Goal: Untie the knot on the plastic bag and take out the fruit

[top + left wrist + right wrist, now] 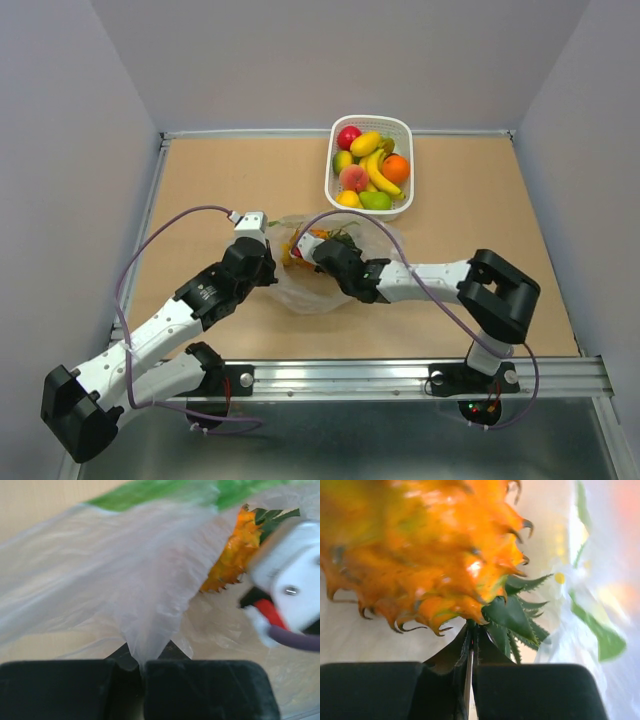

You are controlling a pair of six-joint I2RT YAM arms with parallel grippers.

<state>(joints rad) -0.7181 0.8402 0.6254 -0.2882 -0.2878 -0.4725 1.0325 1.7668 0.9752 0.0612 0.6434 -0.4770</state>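
At the middle of the bench (pixel 480 200) the bag (pixel 330 285) is spread, crumpled, between both arms. Its green print is blurred in the wrist views and cannot be read. The knot cannot be made out, since the bag's near-left part is covered in the top view. The left end effector (pixel 142 667) is clenched on a gathered fold of the bag's film, which rises from the jaws in a peak. The right end effector (pixel 471 667) is clenched on the green leaves of the pineapple (pixel 420 555), whose body is blurred and cut off by the frame's upper edge. Whether it is wholly within the film cannot be told. The left arm (pixel 170 325) is stretched diagonally from the near-left corner. The right arm (pixel 430 278) is bent at its elbow and extended leftward, low over the bench. Other fruit (pixel 353 178) is held in a white basket (pixel 371 119) near the far edge, apart from the bag.
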